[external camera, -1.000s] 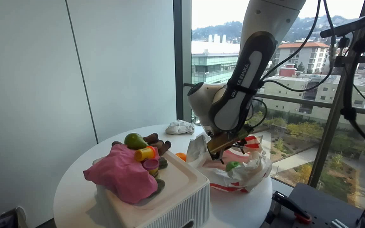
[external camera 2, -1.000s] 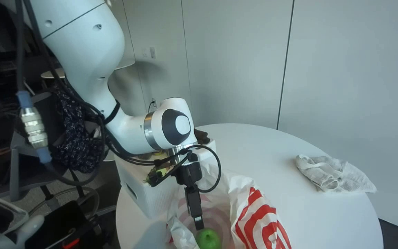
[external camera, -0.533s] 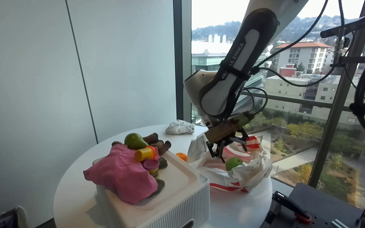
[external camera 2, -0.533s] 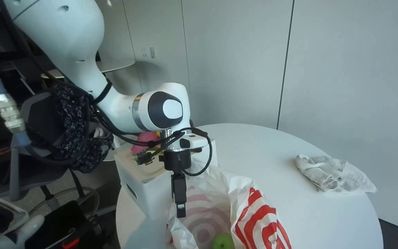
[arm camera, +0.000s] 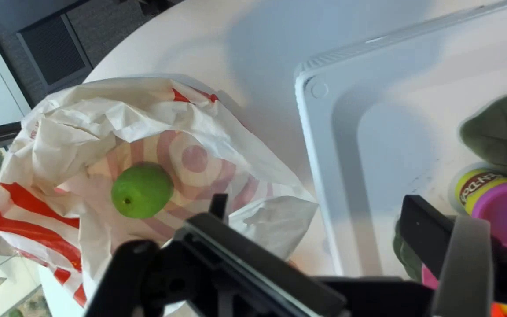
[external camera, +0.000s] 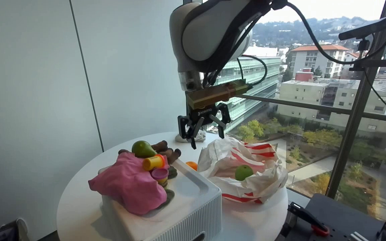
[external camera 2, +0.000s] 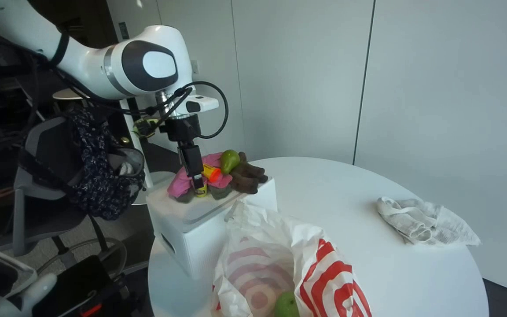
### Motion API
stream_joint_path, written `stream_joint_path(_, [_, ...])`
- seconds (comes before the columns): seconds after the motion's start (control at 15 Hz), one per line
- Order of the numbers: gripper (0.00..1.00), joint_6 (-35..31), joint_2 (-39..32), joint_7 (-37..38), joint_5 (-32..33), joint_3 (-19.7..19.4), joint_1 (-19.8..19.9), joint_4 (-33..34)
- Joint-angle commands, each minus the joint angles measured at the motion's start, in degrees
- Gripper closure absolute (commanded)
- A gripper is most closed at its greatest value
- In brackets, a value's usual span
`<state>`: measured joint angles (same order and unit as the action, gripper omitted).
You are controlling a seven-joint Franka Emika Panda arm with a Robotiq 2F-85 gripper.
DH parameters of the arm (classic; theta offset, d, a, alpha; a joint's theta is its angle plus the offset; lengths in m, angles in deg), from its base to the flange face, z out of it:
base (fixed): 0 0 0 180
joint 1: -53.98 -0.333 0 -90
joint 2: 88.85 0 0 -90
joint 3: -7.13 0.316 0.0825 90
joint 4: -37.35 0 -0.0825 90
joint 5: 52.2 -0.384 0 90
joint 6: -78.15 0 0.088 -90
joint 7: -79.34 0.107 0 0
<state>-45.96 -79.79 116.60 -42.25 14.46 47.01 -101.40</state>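
Black two-fingered hand hangs, spread wide and gripping nothing, above a round white counter.
Below the hand, off one side, a green round fruit lies inside a crumpled white plastic bag striped red; off the other sits a white ribbed plastic box. This looks like positioning (my judgement only); any grasp would call for lowering, then closing.

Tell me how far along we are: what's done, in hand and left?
Looks done: the green fruit sits in the red-striped plastic bag, clear of the pincer. In hand: nothing; the pincer is open and empty. Probably left: the purple-lidded Play-Doh tub and pear-shaped fruit, both outside the bag, among the things on the white box.
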Motion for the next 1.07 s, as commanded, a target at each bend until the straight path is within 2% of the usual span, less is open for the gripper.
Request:
stream_joint_path(0.0, [0.00, -5.7, -0.7, -4.0, -3.5, 3.5, -2.4, 3.1])
stream_joint_path(0.2, [0.00, -15.7, -6.0, -6.7, -2.0, 5.3, -3.2, 5.7])
stream_joint_path(0.47, [0.00, -27.3, -13.7, -14.4, -3.9, 5.0, -3.7, 8.0])
stream_joint_path(0.73, [0.00, -29.7, -21.3, -17.2, -0.6, 3.1, -4.4, 10.3])
stream_joint_path(1.0, [0.00, -29.5, -24.3, -17.2, 3.5, 0.5, -6.4, 11.5])
